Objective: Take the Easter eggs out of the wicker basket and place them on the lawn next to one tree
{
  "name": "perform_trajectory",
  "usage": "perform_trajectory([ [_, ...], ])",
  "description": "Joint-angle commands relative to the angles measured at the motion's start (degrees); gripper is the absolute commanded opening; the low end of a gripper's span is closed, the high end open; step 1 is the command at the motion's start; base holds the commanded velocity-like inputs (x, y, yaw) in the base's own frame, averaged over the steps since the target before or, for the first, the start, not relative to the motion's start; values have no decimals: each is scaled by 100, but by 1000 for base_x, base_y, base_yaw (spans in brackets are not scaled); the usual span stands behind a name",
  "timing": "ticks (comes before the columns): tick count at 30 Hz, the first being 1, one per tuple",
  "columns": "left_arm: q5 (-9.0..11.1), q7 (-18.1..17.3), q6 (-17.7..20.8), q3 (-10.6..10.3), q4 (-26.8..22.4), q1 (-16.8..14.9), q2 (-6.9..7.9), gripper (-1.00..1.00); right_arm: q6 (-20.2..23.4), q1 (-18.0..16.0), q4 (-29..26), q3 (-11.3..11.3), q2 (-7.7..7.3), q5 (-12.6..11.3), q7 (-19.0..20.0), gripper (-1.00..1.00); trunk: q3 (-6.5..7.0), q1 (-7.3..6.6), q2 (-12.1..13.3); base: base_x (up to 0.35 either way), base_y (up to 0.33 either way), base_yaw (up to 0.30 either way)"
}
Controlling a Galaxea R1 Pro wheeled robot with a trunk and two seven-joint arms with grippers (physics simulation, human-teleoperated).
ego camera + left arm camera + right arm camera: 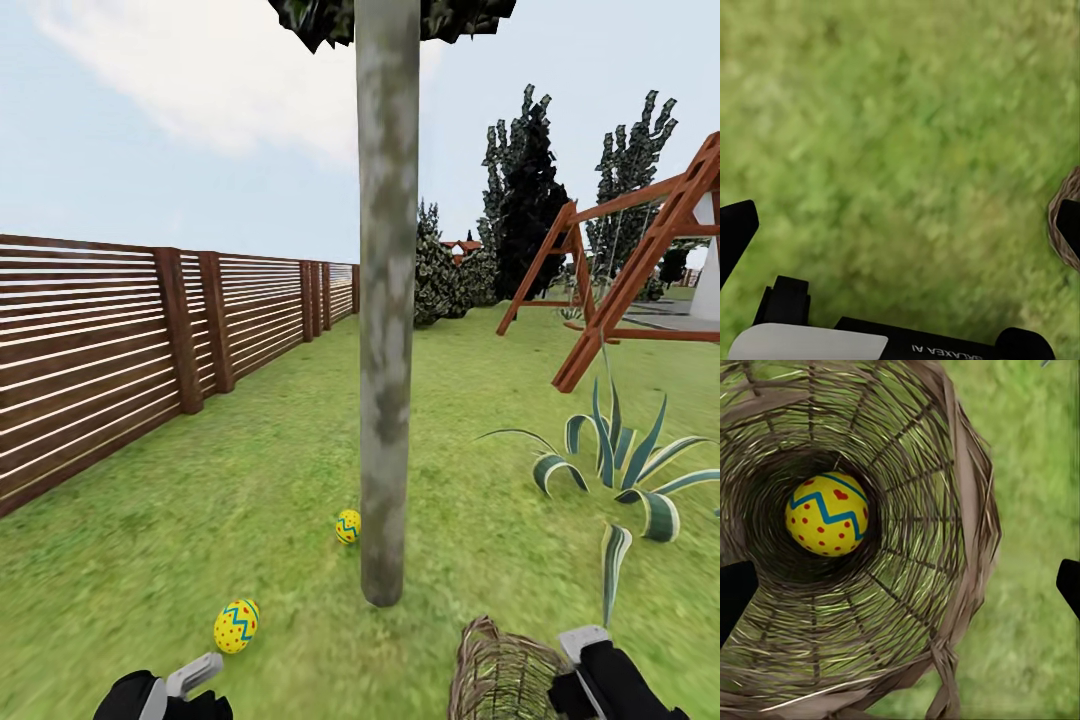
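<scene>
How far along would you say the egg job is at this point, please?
Two eggs already lie on the lawn: one against the tree trunk's foot, another a little nearer the robot. The third egg still sits at the bottom of the wicker basket, viewed by the right wrist camera. Left gripper is open over bare grass. Remaining: lift that last egg out and set it by the same tree.

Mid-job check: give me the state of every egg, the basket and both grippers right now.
Near egg: on the lawn, left of the tree, apart from the trunk.
Far egg: on the lawn, right beside the trunk's base.
Third egg: in the wicker basket, at its bottom.
Wicker basket: one egg inside.
Left gripper: open, empty, over grass.
Right gripper: open, at the basket's rim.
</scene>
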Motion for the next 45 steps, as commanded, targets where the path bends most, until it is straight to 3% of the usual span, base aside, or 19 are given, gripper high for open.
perform_trajectory([
  [1,29,7,27,10,-5,-3,-1,100,27,-3,-19,-8,-8,61,56,100,-7,-1,-3,0,0,0],
  [9,29,7,26,10,-5,-3,-1,100,33,-3,-40,-38,27,65,75,100,-7,-1,-3,0,44,0],
  [21,35,1,27,10,-7,-3,-1,100,26,-3,-40,-31,47,88,69,100,-7,-1,-3,13,290,0],
  [29,38,-4,33,14,-14,-3,-1,100,31,-3,-96,-46,-15,63,84,100,-7,-1,-3,43,106,0],
  [41,36,-6,26,5,-3,-3,-8,100,42,-3,-189,-45,-32,61,85,100,209,-264,478,1,2,0],
  [45,37,-6,26,8,-5,-3,-8,100,43,-3,-190,-44,-21,60,85,100,209,-264,478,0,0,0],
])
